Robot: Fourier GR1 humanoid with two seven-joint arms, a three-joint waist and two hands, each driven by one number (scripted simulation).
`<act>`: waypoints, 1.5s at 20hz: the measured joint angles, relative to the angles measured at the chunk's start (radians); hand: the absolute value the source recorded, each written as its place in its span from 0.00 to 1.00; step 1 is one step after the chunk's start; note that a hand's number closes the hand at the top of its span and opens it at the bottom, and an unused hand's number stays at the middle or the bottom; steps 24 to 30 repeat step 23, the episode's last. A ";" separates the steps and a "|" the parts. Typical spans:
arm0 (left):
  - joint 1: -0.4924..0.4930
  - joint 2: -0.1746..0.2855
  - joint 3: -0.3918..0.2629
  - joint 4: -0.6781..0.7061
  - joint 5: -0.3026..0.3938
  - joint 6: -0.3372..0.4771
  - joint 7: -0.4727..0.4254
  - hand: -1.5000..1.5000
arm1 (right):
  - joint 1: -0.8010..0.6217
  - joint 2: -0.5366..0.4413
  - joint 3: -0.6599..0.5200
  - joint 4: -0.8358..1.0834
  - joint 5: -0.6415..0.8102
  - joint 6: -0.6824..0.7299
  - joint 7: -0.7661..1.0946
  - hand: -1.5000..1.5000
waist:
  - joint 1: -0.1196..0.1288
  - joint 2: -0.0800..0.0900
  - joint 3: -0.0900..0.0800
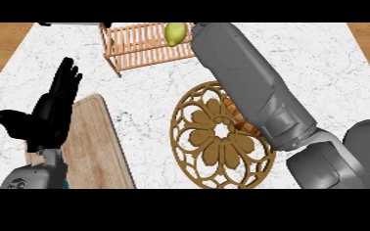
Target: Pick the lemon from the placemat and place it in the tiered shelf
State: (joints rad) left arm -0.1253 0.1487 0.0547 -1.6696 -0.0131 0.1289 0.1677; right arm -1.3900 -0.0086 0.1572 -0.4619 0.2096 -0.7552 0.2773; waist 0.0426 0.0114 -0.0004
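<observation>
Left hand point(52, 110) spread, fingers up, resting at view's left by board point(101, 147). Right hand hidden past right forearm point(245, 78) end, so grip cannot tell. Lemon point(175, 33) just beside that end, at shelf point(137, 46) right part. Placemat point(209, 161) partly under forearm, on table point(311, 54).

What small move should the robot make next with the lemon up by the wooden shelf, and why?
Probably settle the lemon onto the tiered shelf and let go. It is already off the placemat, over the shelf's slats at the tip of the right forearm. The forearm hides the hand, so whether it is released I cannot tell.
</observation>
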 measured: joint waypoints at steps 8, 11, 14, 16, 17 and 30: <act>0.060 -0.002 0.016 -0.021 -0.002 0.007 -0.002 0.50 | 0.040 -0.096 -0.053 -0.075 -0.009 -0.022 0.092 0.00 | -0.044 -0.016 0.000; 0.080 0.004 0.028 -0.030 0.006 0.001 0.000 0.50 | 0.106 -0.154 -0.047 -0.174 -0.009 0.012 0.148 0.00 | -0.061 -0.023 0.000; 0.090 0.002 0.036 -0.030 0.008 0.003 -0.008 0.50 | 0.191 -0.209 -0.028 -0.309 -0.010 0.066 0.213 0.00 | -0.074 -0.026 0.001; 0.086 0.000 0.038 -0.036 0.007 0.008 -0.003 0.50 | 0.259 -0.247 -0.024 -0.410 -0.017 0.100 0.239 0.00 | -0.075 -0.026 0.001; 0.081 0.001 0.040 -0.035 0.007 0.008 0.001 0.50 | 0.293 -0.270 -0.026 -0.464 -0.027 0.124 0.249 0.00 | -0.077 -0.026 0.001; 0.059 0.004 0.051 -0.006 0.010 0.002 -0.015 0.50 | 0.525 -0.391 -0.045 -0.792 -0.080 0.241 0.294 0.00 | -0.074 -0.022 0.001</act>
